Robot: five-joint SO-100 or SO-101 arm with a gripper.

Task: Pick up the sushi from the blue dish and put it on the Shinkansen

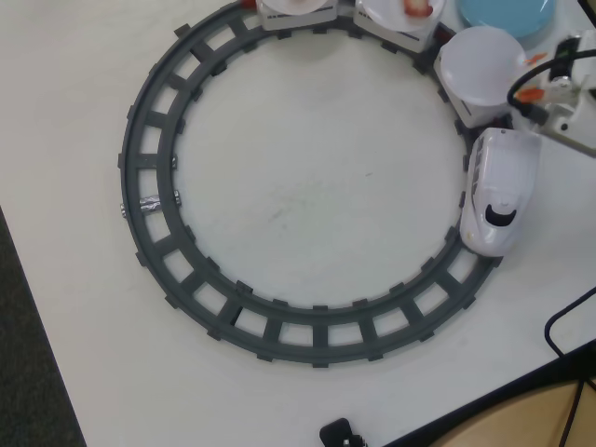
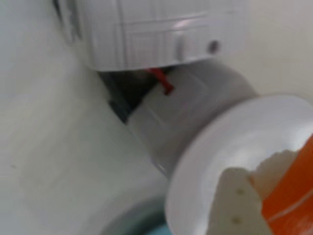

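Overhead view: my arm (image 1: 563,88) comes in at the right edge, over a white worktop (image 1: 307,196) carrying a grey ring track (image 1: 149,200). The Shinkansen (image 1: 498,191) sits on the track's right side, its cars topped with white plates (image 1: 480,60); the blue dish (image 1: 507,14) lies at the top edge. Dark floor shows at left. In the wrist view my gripper (image 2: 259,205) is clamped on the sushi (image 2: 291,196), held just over a white plate (image 2: 234,137) behind the train.

White tabletop (image 1: 307,200), dark floor (image 1: 28,372) left, black cable (image 1: 563,326)
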